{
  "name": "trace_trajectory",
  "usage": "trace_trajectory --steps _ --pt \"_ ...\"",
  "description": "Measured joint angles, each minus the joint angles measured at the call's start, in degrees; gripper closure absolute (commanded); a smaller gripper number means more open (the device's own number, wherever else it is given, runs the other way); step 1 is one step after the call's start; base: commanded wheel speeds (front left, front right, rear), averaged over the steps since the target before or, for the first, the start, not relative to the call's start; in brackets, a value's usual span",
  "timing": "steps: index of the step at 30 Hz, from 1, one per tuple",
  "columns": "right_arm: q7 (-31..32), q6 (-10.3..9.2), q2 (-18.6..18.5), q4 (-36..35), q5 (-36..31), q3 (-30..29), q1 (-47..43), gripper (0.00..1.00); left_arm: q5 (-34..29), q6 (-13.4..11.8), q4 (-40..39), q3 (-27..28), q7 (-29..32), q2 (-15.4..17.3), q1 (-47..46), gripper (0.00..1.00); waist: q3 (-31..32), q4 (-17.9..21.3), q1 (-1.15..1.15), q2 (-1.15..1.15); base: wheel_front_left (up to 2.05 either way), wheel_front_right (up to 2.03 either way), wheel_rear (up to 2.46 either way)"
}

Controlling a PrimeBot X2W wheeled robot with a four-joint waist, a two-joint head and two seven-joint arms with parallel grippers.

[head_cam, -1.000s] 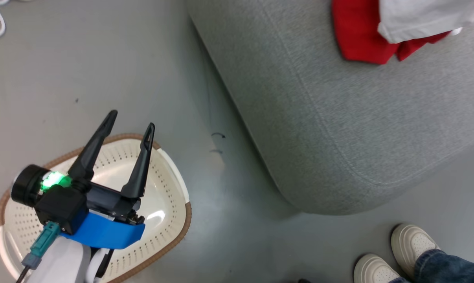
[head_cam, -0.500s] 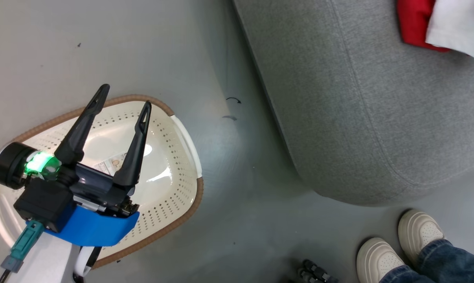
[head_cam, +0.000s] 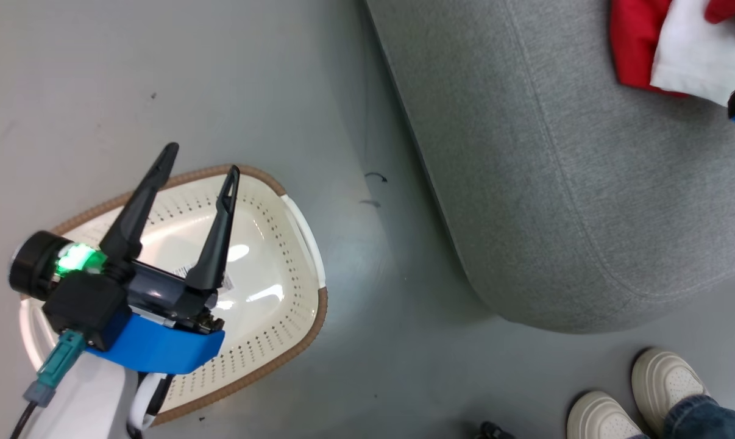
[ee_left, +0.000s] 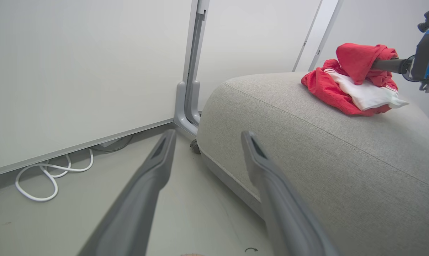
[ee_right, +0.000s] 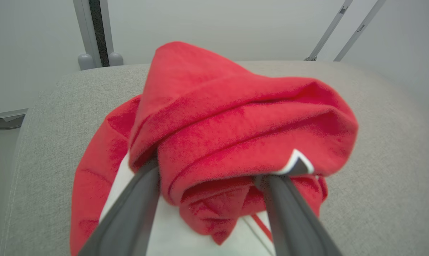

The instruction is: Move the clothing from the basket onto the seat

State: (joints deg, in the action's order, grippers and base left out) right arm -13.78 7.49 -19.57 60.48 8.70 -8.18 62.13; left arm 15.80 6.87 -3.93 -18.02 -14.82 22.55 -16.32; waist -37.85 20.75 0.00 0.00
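The clothing is a heap of red garments with white lining on the grey seat. My right gripper stands open; a bunched red garment lies between its fingers and covers the tips. The left wrist view shows the clothing on the seat. In the head view the clothing lies at the seat's far right. My left gripper hangs open and holds nothing above the cream basket, whose inside is bare but for a label. In its own view the left gripper points at the seat's corner.
A person's white shoes and jeans stand on the grey floor by the seat's near corner. A white cable lies coiled along the wall, beside a grey post. Bare floor separates basket and seat.
The head camera has shifted, so the whole picture moved. My right gripper's dark and blue body now shows at the right edge by the clothing. The left gripper stays open over the basket.
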Motion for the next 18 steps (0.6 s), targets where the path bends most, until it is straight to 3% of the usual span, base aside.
trace_trajectory --steps 8,18 --pt "-0.8 0.00 2.1 0.7 0.7 5.3 -5.6 0.00 0.9 -0.4 4.3 0.5 -0.2 -3.7 1.5 0.00 6.9 -0.6 -0.01 0.00 0.00 0.00 0.00" --pt "-1.2 0.00 4.1 -12.1 3.8 11.0 -19.0 0.00 1.3 -0.4 8.5 5.0 -0.2 -9.5 6.9 0.00 17.5 -2.0 -0.01 0.00 0.00 0.00 0.00"
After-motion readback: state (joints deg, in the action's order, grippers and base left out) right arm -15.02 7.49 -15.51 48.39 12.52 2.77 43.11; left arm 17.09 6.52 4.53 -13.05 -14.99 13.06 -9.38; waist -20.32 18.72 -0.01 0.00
